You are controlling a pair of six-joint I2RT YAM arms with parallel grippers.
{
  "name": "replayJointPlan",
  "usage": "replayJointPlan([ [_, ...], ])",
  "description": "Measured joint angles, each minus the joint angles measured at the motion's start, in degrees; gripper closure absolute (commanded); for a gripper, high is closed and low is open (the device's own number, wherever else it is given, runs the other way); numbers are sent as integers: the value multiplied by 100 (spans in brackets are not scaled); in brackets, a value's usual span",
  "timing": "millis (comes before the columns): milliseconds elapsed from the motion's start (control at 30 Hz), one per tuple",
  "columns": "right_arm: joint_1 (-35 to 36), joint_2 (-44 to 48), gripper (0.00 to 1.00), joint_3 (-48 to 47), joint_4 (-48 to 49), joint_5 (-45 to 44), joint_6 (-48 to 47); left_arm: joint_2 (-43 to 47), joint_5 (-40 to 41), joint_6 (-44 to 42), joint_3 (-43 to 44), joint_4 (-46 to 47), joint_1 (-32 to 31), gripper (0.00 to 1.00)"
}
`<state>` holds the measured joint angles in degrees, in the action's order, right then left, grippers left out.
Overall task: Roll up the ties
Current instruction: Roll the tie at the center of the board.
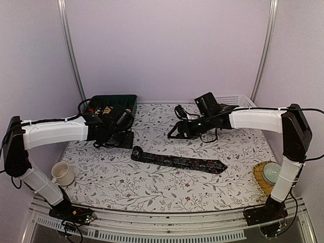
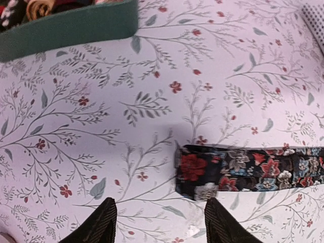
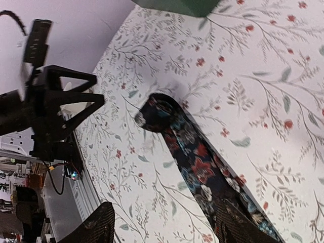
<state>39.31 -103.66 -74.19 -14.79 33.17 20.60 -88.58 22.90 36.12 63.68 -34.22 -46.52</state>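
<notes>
Tie (image 1: pixel 177 162) on counter (image 1: pixel 152 190), long axis left-right, turned-over end just ahead of spread left end effector (image 2: pixel 159 223); right end effector (image 3: pixel 164 228) also spread.

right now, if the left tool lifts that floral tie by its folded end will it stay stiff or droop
Probably droops: the tie lies flat as a thin cloth strip, so the rest would likely hang and drag. It looks light for its length. The folded end seems loose, so a push may bunch or unfold it.
</notes>
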Motion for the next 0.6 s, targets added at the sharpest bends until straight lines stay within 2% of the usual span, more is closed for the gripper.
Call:
replayJointPlan([
  [200, 516, -772, 40, -1198, 481, 138, 444, 667, -1097, 46, -1399, 964, 1333, 61],
  [400, 916, -2015, 45, -2391, 599, 407, 890, 623, -1912, 28, -1978, 1751, 1696, 66],
  [600, 1025, -2656, 47, -2732, 605, 577, 1222, 334, -2406, -101, -1991, 2518, 1794, 71],
])
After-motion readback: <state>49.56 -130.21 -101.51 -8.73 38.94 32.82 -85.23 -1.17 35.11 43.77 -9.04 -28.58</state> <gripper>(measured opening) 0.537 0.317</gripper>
